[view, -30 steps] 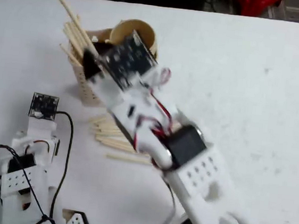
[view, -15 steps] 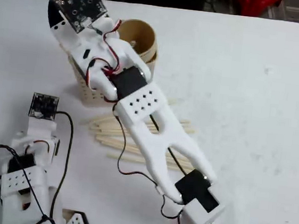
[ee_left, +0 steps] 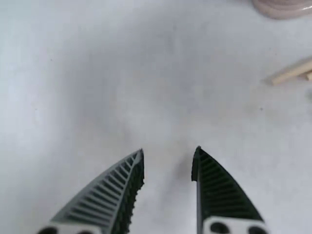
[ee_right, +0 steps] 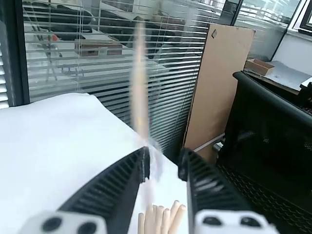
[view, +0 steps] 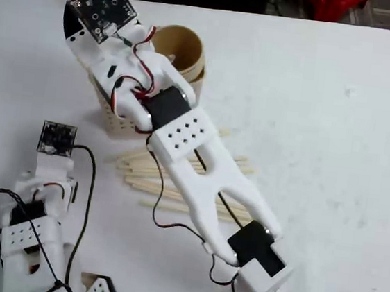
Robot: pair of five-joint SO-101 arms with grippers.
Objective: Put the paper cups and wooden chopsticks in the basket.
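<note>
While the right jaws hang parted over the far-left basket [view: 114,121], a chopstick [ee_right: 139,87] loose against one of them and seemingly about to drop in beside the cup [view: 184,47], the left jaws sit open near left, with the pile [view: 136,173] on the table [view: 336,133] likely the next pickup.
</note>
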